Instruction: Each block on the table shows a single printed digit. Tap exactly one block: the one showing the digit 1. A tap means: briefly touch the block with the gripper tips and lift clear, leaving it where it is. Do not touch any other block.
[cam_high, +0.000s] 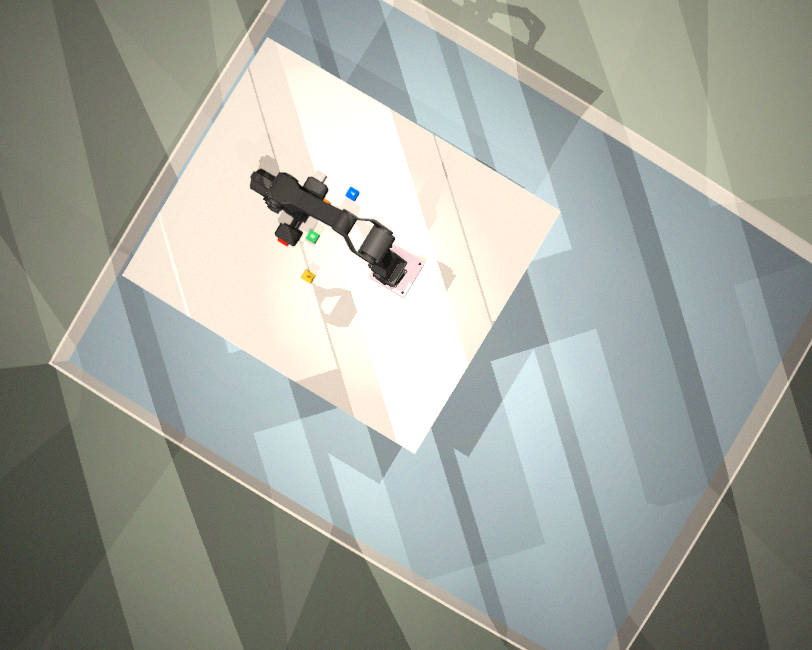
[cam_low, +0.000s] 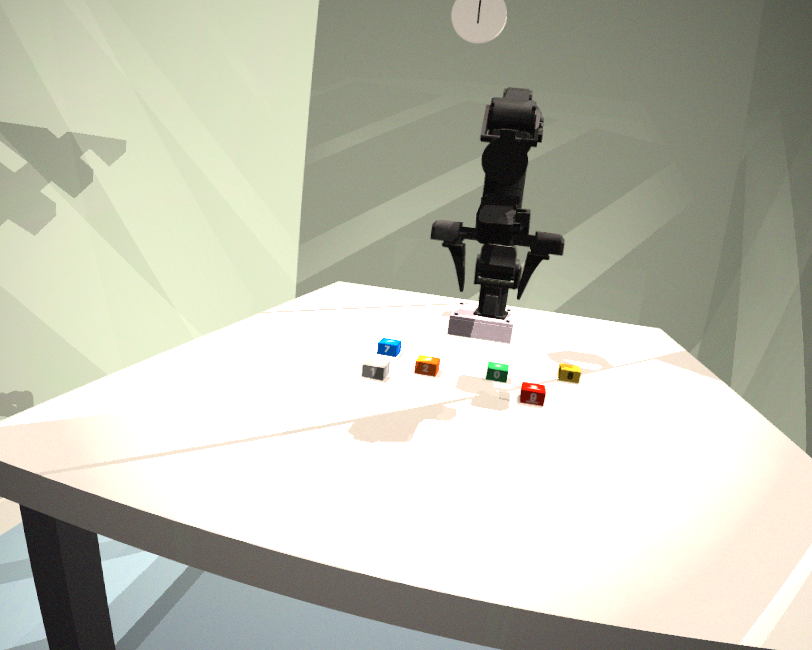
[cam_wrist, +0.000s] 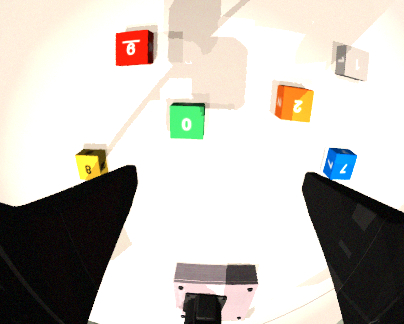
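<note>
I see my arm (cam_low: 504, 169) standing tall over its base (cam_low: 480, 328), the upper links stacked almost straight above one another in the exterior view and reaching out from the base in the top view. My gripper (cam_low: 492, 279) hangs high in the air with its fingers (cam_low: 456, 260) pointing down and spread wide apart. Nothing sits between them, and in the wrist view both dark fingers frame the lower corners.

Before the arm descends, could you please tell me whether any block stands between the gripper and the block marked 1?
The open gripper hangs high above the table. The orange block sits beside the white block, roughly along the way.
</note>
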